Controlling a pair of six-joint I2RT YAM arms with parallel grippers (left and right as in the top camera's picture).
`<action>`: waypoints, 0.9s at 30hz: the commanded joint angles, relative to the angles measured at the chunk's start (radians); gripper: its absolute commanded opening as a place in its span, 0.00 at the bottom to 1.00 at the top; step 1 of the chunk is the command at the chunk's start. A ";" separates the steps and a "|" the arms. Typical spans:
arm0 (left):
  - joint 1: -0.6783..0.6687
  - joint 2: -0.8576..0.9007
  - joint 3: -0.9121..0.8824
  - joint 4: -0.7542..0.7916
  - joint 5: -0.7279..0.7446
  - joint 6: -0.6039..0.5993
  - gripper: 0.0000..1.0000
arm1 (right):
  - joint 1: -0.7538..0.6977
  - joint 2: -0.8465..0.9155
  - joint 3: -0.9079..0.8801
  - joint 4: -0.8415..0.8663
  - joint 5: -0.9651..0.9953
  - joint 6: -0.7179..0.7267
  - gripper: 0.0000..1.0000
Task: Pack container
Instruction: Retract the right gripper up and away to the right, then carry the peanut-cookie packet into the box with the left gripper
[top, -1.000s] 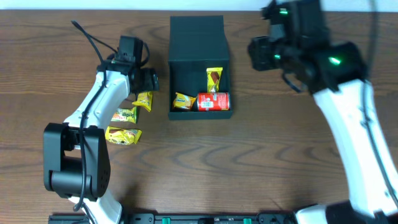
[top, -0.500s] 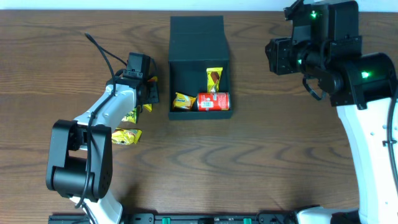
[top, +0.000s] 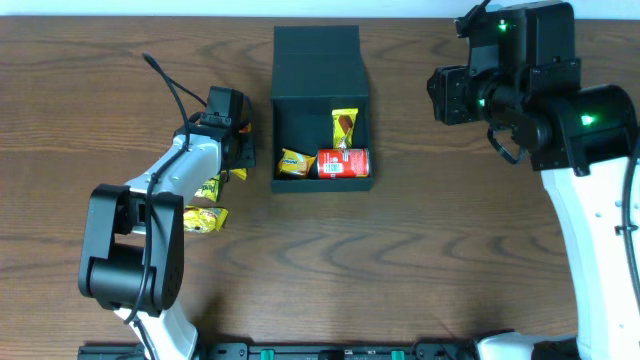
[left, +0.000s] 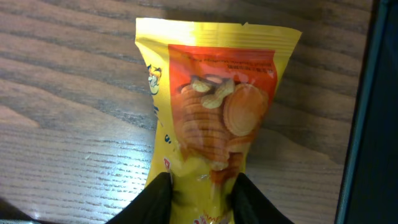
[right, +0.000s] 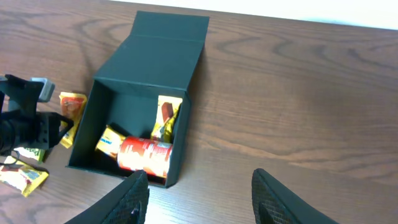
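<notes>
The container (top: 316, 62) is a dark teal box in the middle of the table, its flap lid laid back. Inside lie a red can (top: 343, 162) and two yellow snack packets (top: 345, 124). My left gripper (top: 234, 150) is down at the table just left of the box. In the left wrist view its gripper (left: 202, 202) is shut on the lower end of a yellow biscuit packet (left: 214, 106) lying on the wood. My right gripper (right: 205, 202) hangs open and empty, high over the table to the right of the container (right: 163, 48).
Two more snack packets lie on the table left of the box, a green-yellow one (top: 205, 186) and a yellow one (top: 198, 218). The container's dark wall (left: 380, 124) stands close beside the held packet. The table's far edge runs just behind the box lid.
My left gripper moved slightly right and its fingers closed onto the yellow biscuit packet. My right arm swung right, away from the box, then held still.
</notes>
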 joint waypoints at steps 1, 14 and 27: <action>0.001 0.034 -0.006 -0.007 0.000 -0.001 0.30 | -0.010 0.000 0.009 -0.003 0.003 -0.014 0.54; 0.001 -0.035 0.080 -0.072 0.001 -0.027 0.06 | -0.010 0.000 0.009 0.000 0.003 -0.014 0.54; -0.083 -0.247 0.262 -0.147 0.084 -0.087 0.06 | -0.019 0.000 0.008 -0.001 0.079 -0.014 0.57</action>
